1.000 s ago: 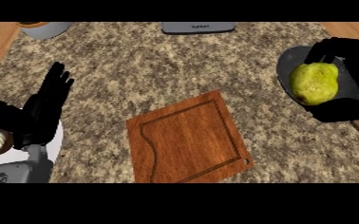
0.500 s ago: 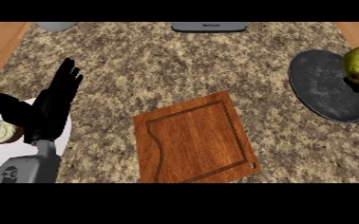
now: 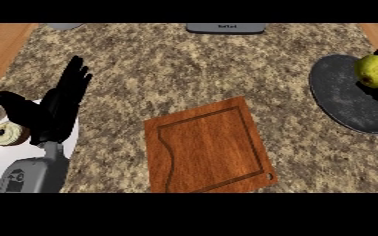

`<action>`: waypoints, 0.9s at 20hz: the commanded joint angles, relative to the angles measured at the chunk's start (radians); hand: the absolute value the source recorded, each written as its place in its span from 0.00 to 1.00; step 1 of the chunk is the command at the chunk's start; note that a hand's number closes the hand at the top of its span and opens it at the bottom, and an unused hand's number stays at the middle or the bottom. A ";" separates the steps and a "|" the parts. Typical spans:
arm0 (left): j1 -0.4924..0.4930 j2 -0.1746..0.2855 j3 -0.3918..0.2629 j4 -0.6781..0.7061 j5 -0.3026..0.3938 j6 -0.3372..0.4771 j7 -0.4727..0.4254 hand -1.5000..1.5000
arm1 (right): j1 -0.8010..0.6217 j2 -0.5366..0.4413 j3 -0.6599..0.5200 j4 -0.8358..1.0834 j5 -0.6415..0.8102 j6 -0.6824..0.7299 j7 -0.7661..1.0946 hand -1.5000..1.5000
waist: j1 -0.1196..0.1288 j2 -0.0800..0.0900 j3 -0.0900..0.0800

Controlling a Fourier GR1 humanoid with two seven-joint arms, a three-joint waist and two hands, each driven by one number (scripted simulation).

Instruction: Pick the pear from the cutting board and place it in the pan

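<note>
Looking steeply down from the head view, much is cut off at the edges. The pear (image 3: 368, 71) sits at the far right border, which slices it, so only its left part shows. That part overlaps the upper right of the pan (image 3: 341, 100), a dark grey round dish also clipped by the border. Whether the pear rests on the pan's floor or hangs just above it cannot be told. The visible piece is taller than wide, which hints at a long axis running up and down the view, but the stem end is out of sight and its heading cannot be told. Its skin is yellow-green, smooth and rounded, and darker toward the lower side.

The cutting board (image 3: 210, 147) lies near the middle of the speckled stone desk (image 3: 184, 70), well apart from the pan. It is reddish brown with a groove round its rim, turned slightly askew, and bare.

The left hand (image 3: 60, 105) shows at the left side, resting with its fingers (image 3: 74, 72) straight, open and pointing up, holding nothing. Just left of it a pale round thing (image 3: 12, 133) is half hidden and hard to name. A grey box (image 3: 225, 28) is cropped at the top edge.
</note>
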 commanded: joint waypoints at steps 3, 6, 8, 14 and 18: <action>0.043 -0.010 -0.025 -0.046 -0.015 -0.017 -0.008 0.50 | -0.141 0.086 -0.014 0.375 0.077 -0.067 -0.233 1.00 | 0.015 0.002 0.001; -0.008 -0.009 0.001 0.026 -0.004 -0.020 -0.005 0.50 | -0.118 0.152 0.012 0.460 0.148 -0.182 -0.257 1.00 | 0.008 0.005 0.001; -0.048 -0.005 0.019 0.053 0.002 -0.016 -0.002 0.50 | -0.235 0.152 0.020 0.531 0.157 -0.069 -0.126 1.00 | 0.012 0.006 0.000; -0.035 -0.031 -0.012 0.067 -0.038 -0.007 -0.050 0.50 | -0.284 0.129 -0.029 0.742 0.139 0.022 -0.171 0.00 | 0.020 0.011 0.002; 0.017 -0.001 0.000 -0.047 0.006 -0.039 0.031 0.50 | -0.266 0.101 -0.090 0.796 0.094 0.036 -0.309 0.00 | 0.024 0.007 0.003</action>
